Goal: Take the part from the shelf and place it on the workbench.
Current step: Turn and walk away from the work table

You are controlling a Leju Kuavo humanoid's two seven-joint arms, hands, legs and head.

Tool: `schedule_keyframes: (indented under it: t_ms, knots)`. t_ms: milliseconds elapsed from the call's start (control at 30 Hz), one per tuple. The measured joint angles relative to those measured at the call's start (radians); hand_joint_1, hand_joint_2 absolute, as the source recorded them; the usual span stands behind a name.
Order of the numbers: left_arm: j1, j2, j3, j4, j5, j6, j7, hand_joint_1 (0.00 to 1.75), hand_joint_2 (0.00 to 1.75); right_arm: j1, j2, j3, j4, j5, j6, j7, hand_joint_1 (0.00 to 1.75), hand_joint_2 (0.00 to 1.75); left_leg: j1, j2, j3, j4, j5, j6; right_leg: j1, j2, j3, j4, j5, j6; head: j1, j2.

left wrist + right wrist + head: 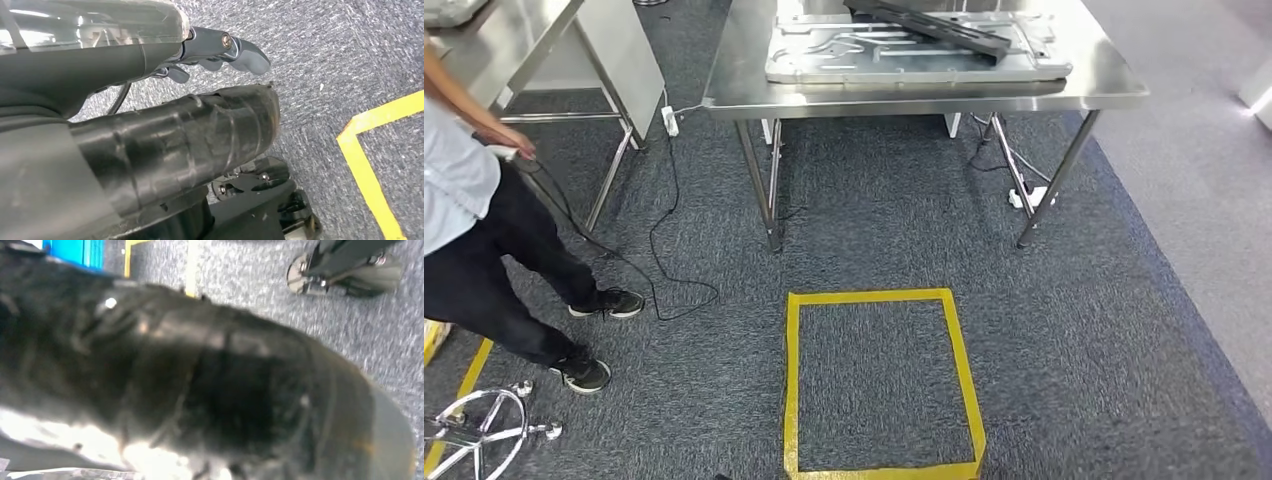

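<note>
A long black part (929, 25) lies slantwise on a silver moulded plate (824, 60) on the steel workbench (924, 100) ahead of me. My left hand (220, 52) hangs low over the grey carpet, its dark fingers (247, 55) loosely extended with nothing between them. The right wrist view is blurred and mostly dark; a pale patch at its edge may be my right hand (150, 457), and how its fingers lie is unclear.
A person (474, 230) stands at the left holding a cable, beside a second steel table (514, 40). A yellow tape square (879, 385) marks the carpet before the workbench. Cables and power strips (1029, 197) lie under the tables. A chrome chair base (484, 425) sits bottom left.
</note>
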Motion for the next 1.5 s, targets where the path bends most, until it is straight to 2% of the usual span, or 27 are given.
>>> schedule_keyframes:
  t_ms: [67, 133, 233, 267, 300, 333, 367, 433, 500, 600, 667, 733, 767, 800, 833, 867, 933, 1000, 1100, 1133, 1167, 1233, 1300, 1333, 1400, 1467, 1500]
  knots:
    - [-0.001, 0.0, 0.0, 0.0, 0.001, 0.0, 0.0, 0.0, 0.0, 0.002, 0.0, 0.0, 0.0, 0.002, 0.0, 0.0, 0.0, 0.0, 0.003, 0.003, 0.002, 0.002, -0.003, -0.01, 0.001, 0.008, -0.004, -0.002, 0.004, -0.018, -0.001, 0.0]
    - [-0.001, 0.0, 0.0, 0.0, 0.002, 0.0, 0.0, 0.0, 0.0, 0.002, 0.0, 0.0, 0.0, 0.005, 0.001, 0.0, 0.0, 0.0, 0.007, -0.01, -0.011, 0.036, -0.033, -0.019, 0.001, 0.013, -0.005, -0.008, 0.011, -0.032, -0.001, 0.0]
    - [0.001, 0.0, 0.002, 0.0, 0.004, 0.0, 0.0, 0.0, 0.0, 0.001, 0.0, 0.0, 0.0, 0.011, 0.001, 0.003, 0.0, 0.0, 0.009, -0.03, -0.088, 0.206, -0.123, -0.024, 0.004, 0.024, -0.01, -0.01, 0.017, -0.041, -0.001, 0.0]
    - [0.003, 0.0, 0.003, 0.0, 0.004, 0.0, 0.0, 0.0, 0.0, 0.002, 0.0, 0.001, 0.0, 0.013, 0.001, 0.006, 0.0, 0.0, 0.009, -0.032, -0.109, 0.253, -0.135, -0.023, 0.006, 0.029, -0.012, -0.01, 0.018, -0.043, -0.001, 0.0]
    - [0.004, 0.0, 0.004, 0.0, 0.005, 0.0, 0.001, 0.0, 0.0, 0.003, 0.0, 0.001, 0.0, 0.015, 0.001, 0.011, 0.0, 0.0, 0.008, -0.033, -0.115, 0.265, -0.126, -0.021, 0.008, 0.034, -0.012, -0.01, 0.018, -0.043, -0.001, 0.0]
    - [0.005, 0.0, 0.005, 0.0, 0.006, 0.0, 0.002, 0.0, 0.0, 0.004, 0.0, 0.001, 0.0, 0.018, 0.001, 0.016, 0.0, 0.0, 0.008, -0.034, -0.103, 0.238, -0.099, -0.017, 0.009, 0.041, -0.011, -0.009, 0.018, -0.043, -0.001, 0.0]
    - [0.006, 0.0, 0.006, 0.0, 0.007, 0.0, 0.002, 0.0, 0.0, 0.004, 0.0, 0.001, 0.0, 0.02, 0.001, 0.021, 0.0, 0.0, 0.007, -0.039, -0.076, 0.181, -0.062, -0.012, 0.01, 0.048, -0.009, -0.009, 0.019, -0.043, -0.001, 0.0]
    - [0.008, 0.002, 0.008, 0.0, 0.009, 0.0, 0.005, 0.0, 0.0, 0.004, 0.002, 0.001, 0.001, 0.023, 0.001, 0.028, 0.0, 0.0, 0.004, -0.066, -0.022, 0.057, -0.008, 0.001, 0.01, 0.06, -0.01, -0.009, 0.021, -0.038, -0.001, 0.0]
    - [0.008, 0.004, 0.011, 0.0, 0.01, 0.001, 0.007, 0.0, 0.0, 0.003, 0.004, 0.001, 0.001, 0.023, 0.002, 0.031, 0.0, 0.0, -0.001, -0.087, -0.006, 0.006, 0.001, 0.008, 0.007, 0.07, -0.018, -0.009, 0.028, -0.026, -0.002, 0.0]
    - [0.008, 0.004, 0.013, 0.0, 0.01, 0.001, 0.01, 0.0, 0.0, 0.007, 0.005, 0.001, 0.001, 0.023, 0.003, 0.033, 0.0, 0.0, -0.001, -0.073, -0.004, -0.017, 0.016, 0.02, 0.007, 0.077, -0.023, -0.009, 0.032, -0.007, -0.001, 0.0]
    - [0.008, 0.004, 0.014, 0.0, 0.01, 0.001, 0.011, 0.0, 0.0, 0.009, 0.005, 0.001, 0.001, 0.023, 0.003, 0.034, 0.0, 0.0, 0.002, -0.058, 0.003, -0.038, 0.031, 0.033, 0.014, 0.06, -0.046, 0.043, -0.006, -0.001, 0.0, 0.0]
    - [0.009, 0.004, 0.014, 0.0, 0.01, 0.001, 0.011, 0.0, 0.0, 0.009, 0.005, 0.001, 0.001, 0.023, 0.004, 0.035, 0.0, 0.0, -0.002, -0.043, 0.0, -0.039, 0.036, 0.039, 0.016, 0.042, -0.098, 0.158, -0.073, 0.0, 0.002, 0.0]
    - [0.01, 0.004, 0.015, 0.0, 0.01, 0.001, 0.011, 0.0, 0.0, 0.009, 0.005, 0.001, 0.001, 0.023, 0.005, 0.035, 0.0, 0.0, -0.004, -0.034, -0.003, -0.037, 0.036, 0.04, 0.016, 0.039, -0.121, 0.213, -0.096, 0.001, 0.002, 0.0]
    - [0.011, 0.004, 0.016, 0.0, 0.01, 0.001, 0.011, 0.0, 0.0, 0.009, 0.005, 0.001, 0.001, 0.024, 0.006, 0.035, 0.0, 0.0, -0.005, -0.026, -0.006, -0.035, 0.036, 0.04, 0.016, 0.036, -0.131, 0.241, -0.101, 0.002, 0.002, 0.0]
    - [0.011, 0.004, 0.017, 0.0, 0.01, 0.001, 0.01, 0.0, 0.0, 0.01, 0.005, 0.001, 0.001, 0.024, 0.008, 0.035, 0.0, 0.0, -0.005, -0.018, -0.008, -0.032, 0.035, 0.039, 0.015, 0.033, -0.122, 0.231, -0.086, 0.002, 0.002, 0.0]
    - [0.011, 0.004, 0.017, 0.0, 0.01, 0.001, 0.01, 0.0, 0.0, 0.011, 0.005, 0.001, 0.001, 0.025, 0.01, 0.035, 0.0, 0.0, -0.005, -0.012, -0.009, -0.028, 0.034, 0.038, 0.015, 0.028, -0.094, 0.186, -0.059, 0.002, 0.002, 0.0]
    - [0.01, 0.003, 0.018, 0.0, 0.01, 0.0, 0.009, 0.0, 0.0, 0.011, 0.005, 0.001, 0.001, 0.025, 0.012, 0.035, 0.0, 0.0, -0.007, -0.002, -0.011, -0.017, 0.027, 0.031, 0.017, 0.006, -0.018, 0.05, -0.006, -0.003, 0.002, 0.0]
    - [0.009, 0.003, 0.019, 0.0, 0.01, 0.0, 0.007, 0.0, 0.0, 0.01, 0.005, 0.001, 0.001, 0.026, 0.014, 0.035, 0.0, 0.0, -0.011, 0.005, -0.014, -0.008, 0.022, 0.022, 0.022, -0.004, 0.017, -0.021, 0.01, -0.014, 0.001, 0.0]
    - [0.007, 0.003, 0.02, 0.0, 0.01, 0.001, 0.006, 0.0, 0.0, 0.013, 0.005, 0.001, 0.001, 0.026, 0.014, 0.035, 0.0, 0.0, -0.011, 0.011, -0.014, -0.003, 0.017, 0.007, 0.022, 0.008, 0.014, -0.03, 0.015, -0.032, 0.001, 0.0]
    - [0.006, 0.003, 0.02, 0.0, 0.011, 0.001, 0.005, 0.0, 0.0, 0.013, 0.005, 0.001, 0.001, 0.026, 0.015, 0.035, 0.0, 0.0, -0.009, 0.003, -0.021, 0.013, 0.003, 0.001, 0.02, 0.013, 0.013, -0.034, 0.019, -0.039, 0.001, 0.0]
    - [0.006, 0.003, 0.021, 0.0, 0.012, 0.001, 0.004, 0.0, 0.0, 0.012, 0.005, 0.001, 0.001, 0.026, 0.015, 0.035, 0.0, 0.0, -0.006, -0.006, -0.034, 0.044, -0.022, -0.004, 0.017, 0.017, 0.012, -0.037, 0.024, -0.045, 0.001, 0.0]
    - [0.007, 0.003, 0.021, 0.0, 0.013, 0.001, 0.003, 0.0, 0.0, 0.011, 0.005, 0.001, 0.001, 0.026, 0.015, 0.035, 0.0, 0.0, -0.001, -0.027, -0.087, 0.168, -0.095, -0.014, 0.016, 0.029, 0.007, -0.038, 0.028, -0.051, 0.0, 0.0]
    - [0.009, 0.003, 0.022, 0.0, 0.014, 0.001, 0.003, 0.0, 0.0, 0.012, 0.005, 0.001, 0.001, 0.027, 0.015, 0.035, 0.0, 0.0, 0.003, -0.033, -0.128, 0.27, -0.132, -0.019, 0.017, 0.045, 0.001, -0.036, 0.031, -0.051, 0.0, 0.0]
    - [0.01, 0.003, 0.022, 0.0, 0.014, 0.001, 0.003, 0.0, 0.0, 0.013, 0.005, 0.001, 0.001, 0.027, 0.016, 0.035, 0.0, 0.0, 0.004, -0.034, -0.125, 0.269, -0.119, -0.019, 0.017, 0.054, 0.0, -0.034, 0.031, -0.051, 0.0, 0.0]
    - [0.01, 0.004, 0.022, 0.0, 0.016, 0.001, 0.003, 0.0, 0.0, 0.013, 0.005, 0.001, 0.001, 0.027, 0.017, 0.036, 0.0, 0.0, 0.005, -0.046, -0.071, 0.165, -0.052, -0.015, 0.016, 0.075, -0.001, -0.031, 0.033, -0.048, 0.0, 0.0]
    - [0.012, 0.004, 0.023, 0.0, 0.016, 0.002, 0.003, 0.0, 0.0, 0.011, 0.006, 0.001, 0.001, 0.028, 0.018, 0.037, 0.0, 0.0, 0.006, -0.09, -0.012, 0.037, -0.005, -0.006, 0.017, 0.095, -0.004, -0.028, 0.035, -0.04, 0.0, 0.0]
    - [0.011, 0.004, 0.023, 0.0, 0.017, 0.002, 0.003, 0.0, 0.0, 0.01, 0.007, 0.001, 0.001, 0.029, 0.018, 0.037, 0.0, 0.0, 0.005, -0.107, 0.0, 0.005, 0.002, -0.001, 0.016, 0.105, -0.008, -0.028, 0.038, -0.033, 0.001, 0.0]
